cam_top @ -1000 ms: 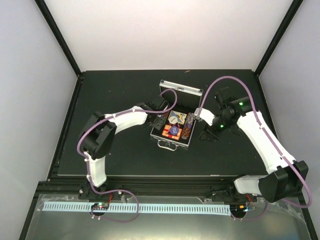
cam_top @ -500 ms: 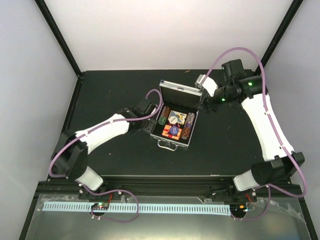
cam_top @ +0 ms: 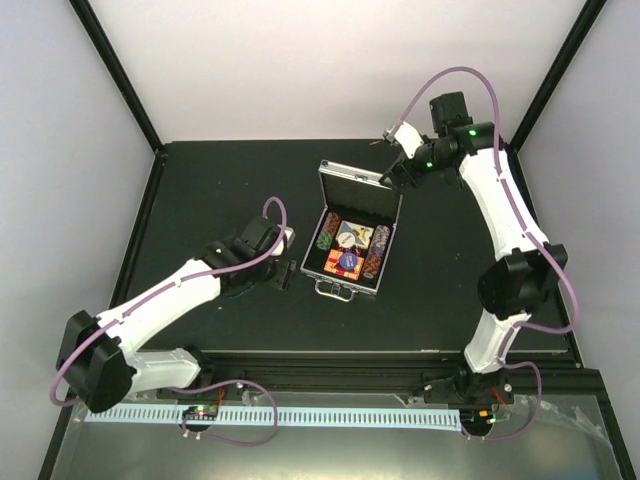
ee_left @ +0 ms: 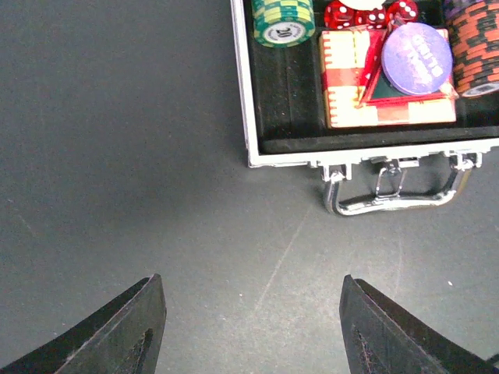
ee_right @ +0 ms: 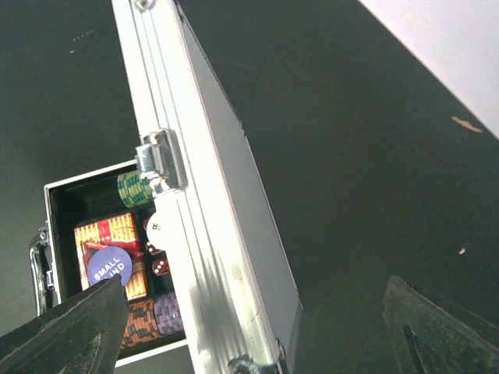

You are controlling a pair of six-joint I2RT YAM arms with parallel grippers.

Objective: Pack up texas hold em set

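Left hand: I see it spread open and empty, low over the bare surface, to the left of the handle.
Right hand: it is up at the far right corner of the lid, fingers released wide. The lid's edge runs between them, and I cannot tell whether they touch it.
Case: the silver case lies mid-surface, open, with its lid standing nearly upright at the far side.
Contents: a green chip stack, red dice, the card deck with a purple disc lying on it, and an orange-and-black chip stack at the right all sit inside the tray.
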